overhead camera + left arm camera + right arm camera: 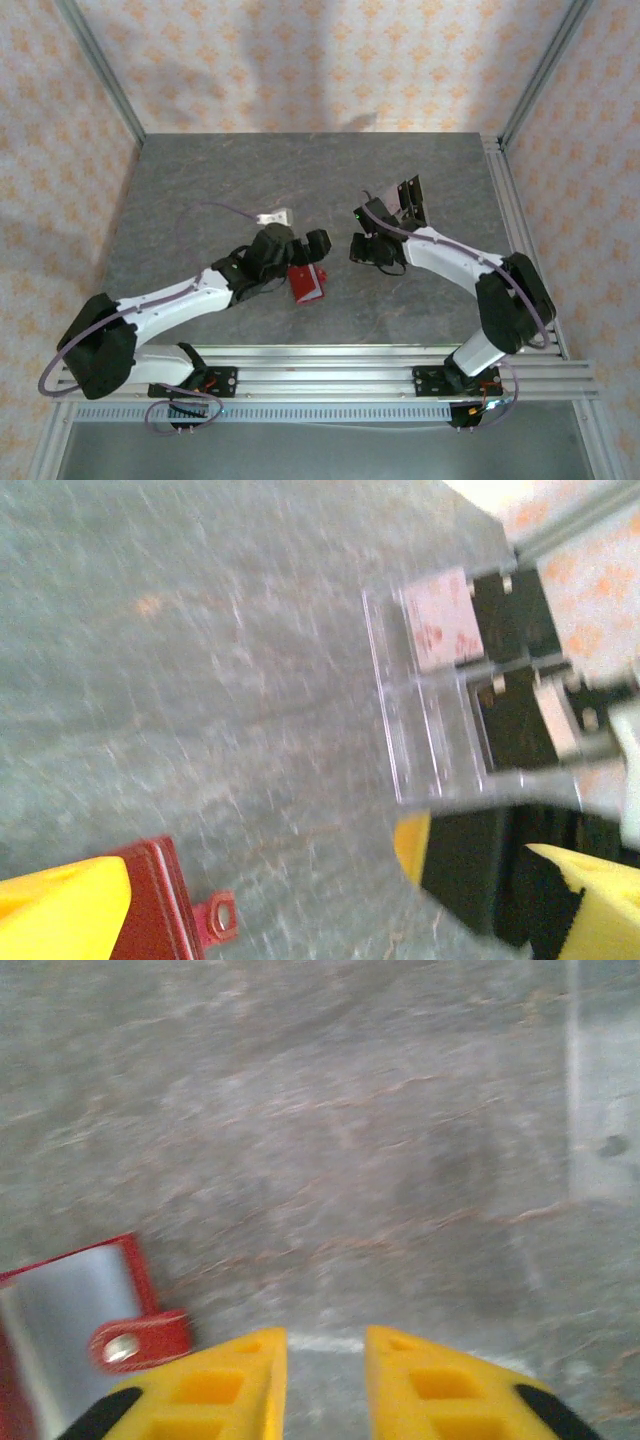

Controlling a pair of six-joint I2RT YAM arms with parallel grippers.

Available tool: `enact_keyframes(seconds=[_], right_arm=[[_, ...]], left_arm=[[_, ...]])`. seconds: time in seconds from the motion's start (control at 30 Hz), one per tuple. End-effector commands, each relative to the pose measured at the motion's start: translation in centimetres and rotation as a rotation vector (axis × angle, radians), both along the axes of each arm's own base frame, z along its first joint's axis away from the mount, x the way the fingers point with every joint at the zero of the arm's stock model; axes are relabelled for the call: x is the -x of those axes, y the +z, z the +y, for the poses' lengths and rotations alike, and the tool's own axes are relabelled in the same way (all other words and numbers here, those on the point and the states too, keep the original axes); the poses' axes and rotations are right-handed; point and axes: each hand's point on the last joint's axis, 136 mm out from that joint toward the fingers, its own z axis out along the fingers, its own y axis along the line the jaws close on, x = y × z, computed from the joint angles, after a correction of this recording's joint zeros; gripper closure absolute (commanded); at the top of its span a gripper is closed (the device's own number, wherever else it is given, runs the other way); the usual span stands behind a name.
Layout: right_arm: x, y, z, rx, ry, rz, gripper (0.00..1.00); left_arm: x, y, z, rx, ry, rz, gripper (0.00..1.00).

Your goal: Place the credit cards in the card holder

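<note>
One wallet (pixel 307 283) lies on the table (pixel 190 190), red, just in front of the left claw (pixel 298 252) and left of the right claw (pixel 366 246). The left wrist view shows the left claw (pixel 330 870) spread wide, one yellow finger (pixel 60 915) at the lower left and the other at the lower right. The wallet (pixel 155 900) appears beside the left-hand finger, with its snap tab (pixel 222 920) poking out toward the gap. Whether finger and wallet touch I cannot tell. The right claw (pixel 325 1345) has its two fingers (pixel 230 1385) close together but not pressed shut. A narrow strip of table shows between them and nothing is visibly pinched. A thin pale line crosses that gap low down, and I cannot tell what it is. To the lower left in the right wrist view the wallet (pixel 70 1305) lies open, showing one grey lining panel edged in red and one tab (pixel 140 1340) with a metal snap. The cards (pixel 440 620) stand in one clear holder (pixel 420 730) with several slots, near the table's right rail and beyond the right claw (pixel 455 870). I see several cards – one pale pink, the others mostly black – though blur may hide more. From above the holder (pixel 400 200) shows two dark panels. One small white block (pixel 276 215) lies behind the left claw.
</note>
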Motion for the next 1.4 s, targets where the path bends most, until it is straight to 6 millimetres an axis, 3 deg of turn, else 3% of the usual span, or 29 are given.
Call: enact_keyframes(seconds=[0.0,0.2,0.37,0.6,0.83,1.1,1.37], right_arm=[[1.2,3.0,4.0,-0.143,0.045,-0.042,0.81],[3.6,4.3,9.9,-0.229,0.146,-0.045,0.86],[4.4,2.9,12.5,-0.254,0.183,-0.006,0.89],[4.5,-1.7,12.5,-0.181,0.173,0.057,0.94],[4.6,-4.8,11.8,-0.136,0.158,0.089,0.97],[4.7,-5.8,11.5,-0.131,0.146,0.104,1.00],[4.7,-5.9,11.3,-0.132,0.141,0.107,1.00]], left_arm=[[-0.1,-1.8,5.4,-0.201,0.117,0.090,0.00],[0.3,-4.5,11.7,-0.375,0.226,0.239,0.00],[0.6,-6.4,13.8,-0.462,0.244,0.331,0.00],[0.8,-7.5,12.7,-0.483,0.135,0.365,0.00],[1.4,-8.1,10.1,-0.446,-0.004,0.355,0.00],[1.5,-9.6,7.4,-0.430,-0.075,0.350,0.01],[1.3,-11.6,6.5,-0.438,-0.083,0.383,0.01]])
